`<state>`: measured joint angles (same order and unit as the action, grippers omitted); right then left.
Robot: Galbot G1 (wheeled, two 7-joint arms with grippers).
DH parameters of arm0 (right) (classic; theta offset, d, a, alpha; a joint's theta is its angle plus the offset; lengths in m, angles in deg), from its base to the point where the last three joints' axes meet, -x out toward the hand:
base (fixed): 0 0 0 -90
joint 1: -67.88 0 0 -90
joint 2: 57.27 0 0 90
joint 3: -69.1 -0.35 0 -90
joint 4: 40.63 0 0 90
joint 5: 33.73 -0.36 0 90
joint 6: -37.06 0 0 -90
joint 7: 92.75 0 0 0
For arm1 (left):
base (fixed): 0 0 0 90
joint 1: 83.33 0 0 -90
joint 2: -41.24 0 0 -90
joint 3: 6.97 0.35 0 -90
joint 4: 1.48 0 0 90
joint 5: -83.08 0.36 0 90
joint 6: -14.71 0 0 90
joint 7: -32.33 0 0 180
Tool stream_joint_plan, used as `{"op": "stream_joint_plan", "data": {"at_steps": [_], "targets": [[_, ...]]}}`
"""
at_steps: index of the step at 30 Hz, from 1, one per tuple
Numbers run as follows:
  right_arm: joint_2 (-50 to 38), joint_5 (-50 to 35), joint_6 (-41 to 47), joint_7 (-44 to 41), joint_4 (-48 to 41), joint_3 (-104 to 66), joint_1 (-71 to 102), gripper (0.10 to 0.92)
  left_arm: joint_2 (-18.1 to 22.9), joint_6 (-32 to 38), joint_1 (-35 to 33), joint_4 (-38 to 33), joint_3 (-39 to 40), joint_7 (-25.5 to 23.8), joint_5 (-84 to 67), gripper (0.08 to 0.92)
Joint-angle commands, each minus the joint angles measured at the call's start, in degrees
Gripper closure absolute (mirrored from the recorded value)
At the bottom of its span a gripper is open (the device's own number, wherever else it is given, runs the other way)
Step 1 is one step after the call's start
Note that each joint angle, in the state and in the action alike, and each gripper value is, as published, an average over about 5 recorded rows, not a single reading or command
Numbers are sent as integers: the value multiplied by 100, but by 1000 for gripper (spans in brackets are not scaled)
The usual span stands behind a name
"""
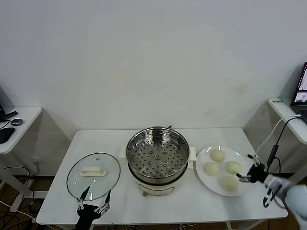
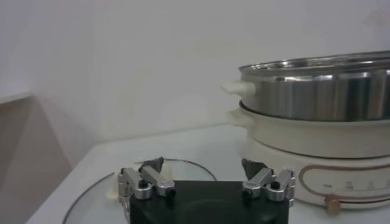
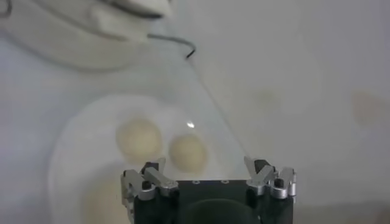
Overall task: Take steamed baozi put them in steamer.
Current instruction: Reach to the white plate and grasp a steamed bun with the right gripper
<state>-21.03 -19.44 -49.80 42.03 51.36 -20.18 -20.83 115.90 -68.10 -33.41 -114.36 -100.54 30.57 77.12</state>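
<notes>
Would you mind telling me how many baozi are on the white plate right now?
4, all on the plate right of the steamer: far baozi, left baozi, right baozi, near baozi. None appear hidden; the steamer tray is empty.

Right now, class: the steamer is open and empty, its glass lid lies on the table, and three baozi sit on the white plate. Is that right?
Not quite. The head view shows four baozi on the white plate, not three. The steamer is open and empty, and the glass lid lies on the table.
</notes>
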Motion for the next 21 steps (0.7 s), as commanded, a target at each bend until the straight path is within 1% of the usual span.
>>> {"op": "stream_joint_plan", "data": {"at_steps": [1, 6, 11, 13, 16, 18, 21], "targets": [[-753, 442, -96, -1383, -1550, 2786, -3183, 203, -12, 96, 79, 22, -39, -102, 143, 177], [-126, 404, -455, -1613, -2378, 4266, -4637, 203, -19, 94, 111, 18, -130, -82, 147, 177], [513, 426, -702, -2026, -3112, 5102, -5379, 203, 4, 108, 97, 19, -179, -74, 199, 177], [679, 569, -750, -2183, -3271, 5234, -5488, 203, 27, 120, 99, 25, -210, -72, 217, 177], [822, 1000, -812, -2359, -3429, 5358, -5546, 203, 50, 139, 98, 40, -257, -65, 224, 177], [872, 1259, -842, -2383, -3508, 5413, -5561, 203, 57, 142, 104, 52, -288, -62, 222, 177], [932, 1397, -877, -2313, -3609, 5497, -5581, 203, 64, 138, 124, 70, -326, -62, 224, 177]]}}
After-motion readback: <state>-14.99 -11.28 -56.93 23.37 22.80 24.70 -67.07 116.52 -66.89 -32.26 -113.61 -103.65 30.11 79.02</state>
